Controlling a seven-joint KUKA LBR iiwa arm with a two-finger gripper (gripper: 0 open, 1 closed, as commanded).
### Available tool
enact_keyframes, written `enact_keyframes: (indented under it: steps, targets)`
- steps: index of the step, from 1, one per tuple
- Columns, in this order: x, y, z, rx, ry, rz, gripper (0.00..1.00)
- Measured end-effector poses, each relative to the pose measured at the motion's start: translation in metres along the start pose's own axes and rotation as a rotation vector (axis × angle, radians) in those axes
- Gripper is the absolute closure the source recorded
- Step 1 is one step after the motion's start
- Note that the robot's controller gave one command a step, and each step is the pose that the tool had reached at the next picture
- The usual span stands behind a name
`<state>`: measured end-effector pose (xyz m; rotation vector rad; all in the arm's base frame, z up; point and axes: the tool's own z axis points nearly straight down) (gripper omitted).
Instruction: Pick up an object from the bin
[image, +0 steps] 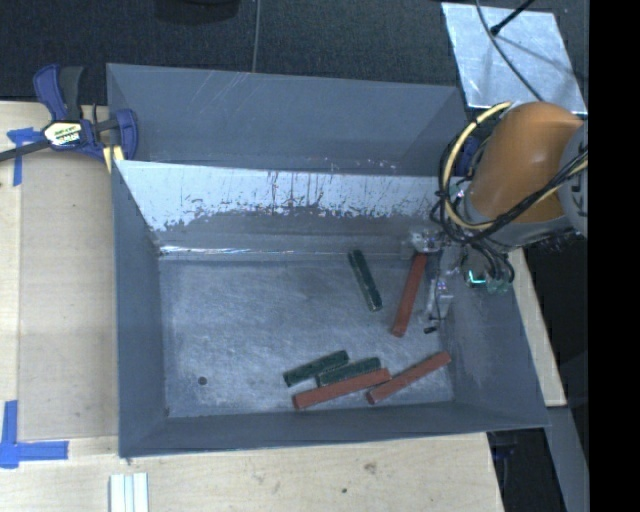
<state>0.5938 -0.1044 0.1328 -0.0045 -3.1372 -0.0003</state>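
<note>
Claw (436, 300) hangs centre-right of frame, just beside a red-brown stick (407, 296) near the bin's (300, 130) rt wall, prob. lined up to grab it; can't tell if open or gripping.

The gripper (436, 300) is being shown low at the right side of the bin (138, 320), just beside a slanting red-brown stick (407, 295), with a single dark green stick (365, 280) lying near it towards the back wall. Along the front edge, a pair of dark green sticks (315, 368) and a pair of red-brown sticks (408, 378) are being shown clustered together.
</note>
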Motion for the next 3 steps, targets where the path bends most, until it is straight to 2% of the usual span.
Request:
enact_keyframes:
  steps: [1,2,3]
  targets:
    - [-0.015,-0.028,0.063,0.001,-0.005,-0.599,0.0]
    - [-0.017,-0.026,0.061,-0.001,-0.01,-0.599,1.0]
    - [0.016,-0.044,-0.117,0.009,-0.013,-0.886,1.0]
